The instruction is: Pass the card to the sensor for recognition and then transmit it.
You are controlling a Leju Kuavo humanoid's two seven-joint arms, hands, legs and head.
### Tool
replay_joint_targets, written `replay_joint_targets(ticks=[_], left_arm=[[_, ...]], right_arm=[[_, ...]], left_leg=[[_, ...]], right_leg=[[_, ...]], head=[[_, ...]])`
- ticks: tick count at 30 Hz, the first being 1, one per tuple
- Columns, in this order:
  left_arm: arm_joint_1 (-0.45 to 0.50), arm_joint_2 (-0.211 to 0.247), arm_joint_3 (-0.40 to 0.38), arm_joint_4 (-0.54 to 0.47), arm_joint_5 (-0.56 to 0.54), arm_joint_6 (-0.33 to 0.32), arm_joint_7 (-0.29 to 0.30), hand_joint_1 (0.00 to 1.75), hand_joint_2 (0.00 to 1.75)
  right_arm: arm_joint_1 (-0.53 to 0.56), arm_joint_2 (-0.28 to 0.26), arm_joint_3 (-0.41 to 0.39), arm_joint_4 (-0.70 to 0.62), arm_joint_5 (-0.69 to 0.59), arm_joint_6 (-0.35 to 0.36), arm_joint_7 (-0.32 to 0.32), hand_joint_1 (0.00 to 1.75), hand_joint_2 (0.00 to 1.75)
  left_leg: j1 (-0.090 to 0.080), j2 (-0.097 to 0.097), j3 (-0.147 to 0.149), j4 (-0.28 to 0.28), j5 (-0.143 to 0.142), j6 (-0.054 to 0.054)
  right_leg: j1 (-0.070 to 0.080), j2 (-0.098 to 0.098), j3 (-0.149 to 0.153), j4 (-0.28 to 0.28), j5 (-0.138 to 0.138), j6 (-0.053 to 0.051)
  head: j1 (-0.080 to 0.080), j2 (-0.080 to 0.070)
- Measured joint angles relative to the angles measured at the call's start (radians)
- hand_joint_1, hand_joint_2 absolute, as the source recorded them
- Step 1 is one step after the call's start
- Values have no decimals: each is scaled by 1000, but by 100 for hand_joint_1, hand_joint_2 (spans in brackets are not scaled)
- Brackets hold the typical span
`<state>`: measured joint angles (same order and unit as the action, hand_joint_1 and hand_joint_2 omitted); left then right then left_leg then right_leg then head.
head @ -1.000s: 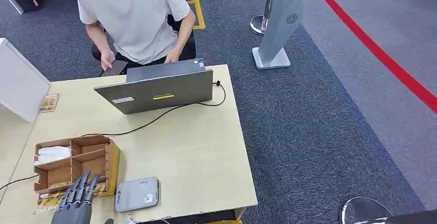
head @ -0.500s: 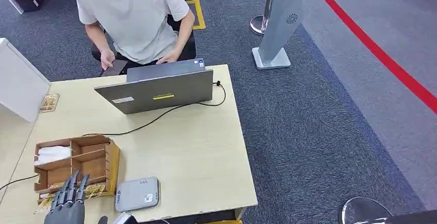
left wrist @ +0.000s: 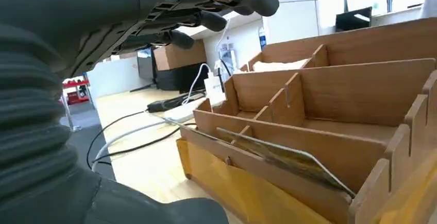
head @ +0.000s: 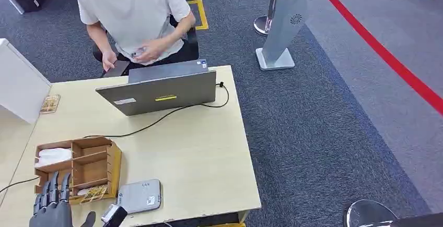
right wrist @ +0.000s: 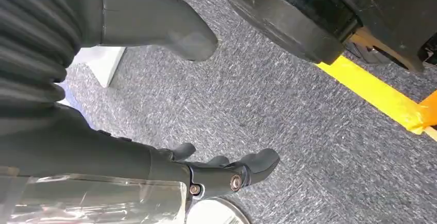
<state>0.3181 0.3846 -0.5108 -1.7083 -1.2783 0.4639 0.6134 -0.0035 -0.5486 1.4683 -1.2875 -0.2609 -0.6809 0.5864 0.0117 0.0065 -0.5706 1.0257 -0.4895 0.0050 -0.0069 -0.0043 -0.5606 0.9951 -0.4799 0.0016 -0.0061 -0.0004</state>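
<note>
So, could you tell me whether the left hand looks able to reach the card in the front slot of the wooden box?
Probably yes: the left hand is open just in front of the wooden box, and the card lies tilted and uncovered.

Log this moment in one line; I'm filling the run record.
left hand: open, beside wooden organizer | card: in front slot | right hand: open, hanging

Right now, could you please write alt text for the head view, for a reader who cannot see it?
The robot's left hand, fingers spread and empty, hovers at the near left of a pale table, beside a wooden organizer holding cards, with a grey sensor box to its right. Across the table, a seated person works behind a grey laptop.
</note>
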Motion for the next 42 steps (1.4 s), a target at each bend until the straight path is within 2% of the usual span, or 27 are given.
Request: replay_joint_targets(ticks=[9, 18, 22, 28, 31, 32, 37, 42], left_arm=[[-11, -45, 41, 65, -16, 23, -90, 0, 175], [-39, -82, 48, 106, -20, 21, -129, 0, 175], [-62, -122, 48, 136, -39, 8, -138, 0, 175], [-78, -149, 48, 166, -45, 8, -138, 0, 175], [-80, -153, 47, 174, -39, 8, -149, 0, 175], [-82, -153, 48, 178, -33, 11, -156, 175, 175], [-81, -151, 48, 185, -13, 2, -164, 175, 175], [-67, -124, 48, 164, 18, -18, -156, 175, 175]], right_arm=[[-13, 0, 9, 12, 1, 15, -19, 0, 175], [-19, 0, 11, 21, 0, 31, -24, 0, 175], [-25, 20, 7, 84, -22, 82, -86, 0, 175], [-24, 43, 3, 140, -21, 90, -102, 0, 175], [-25, 47, 0, 149, -17, 93, -90, 0, 175], [-25, 47, 0, 151, -17, 96, -81, 0, 175], [-24, 48, -5, 156, -10, 103, -66, 0, 175], [-12, 29, -8, 90, 32, 64, -28, 0, 175]], left_leg=[[0, 0, 0, 0, 0, 0], [0, 0, 0, 0, 0, 0], [0, 0, 0, 0, 0, 0], [0, 0, 0, 0, 0, 0], [0, 0, 0, 0, 0, 0], [0, 0, 0, 0, 0, 0], [0, 0, 0, 0, 0, 0], [0, 0, 0, 0, 0, 0]], right_leg=[[0, 0, 0, 0, 0, 0], [0, 0, 0, 0, 0, 0], [0, 0, 0, 0, 0, 0], [0, 0, 0, 0, 0, 0], [0, 0, 0, 0, 0, 0], [0, 0, 0, 0, 0, 0], [0, 0, 0, 0, 0, 0], [0, -1, 0, 0, 0, 0]], head=[[0, 0], [0, 0], [0, 0], [0, 0], [0, 0], [0, 0], [0, 0], [0, 0]])
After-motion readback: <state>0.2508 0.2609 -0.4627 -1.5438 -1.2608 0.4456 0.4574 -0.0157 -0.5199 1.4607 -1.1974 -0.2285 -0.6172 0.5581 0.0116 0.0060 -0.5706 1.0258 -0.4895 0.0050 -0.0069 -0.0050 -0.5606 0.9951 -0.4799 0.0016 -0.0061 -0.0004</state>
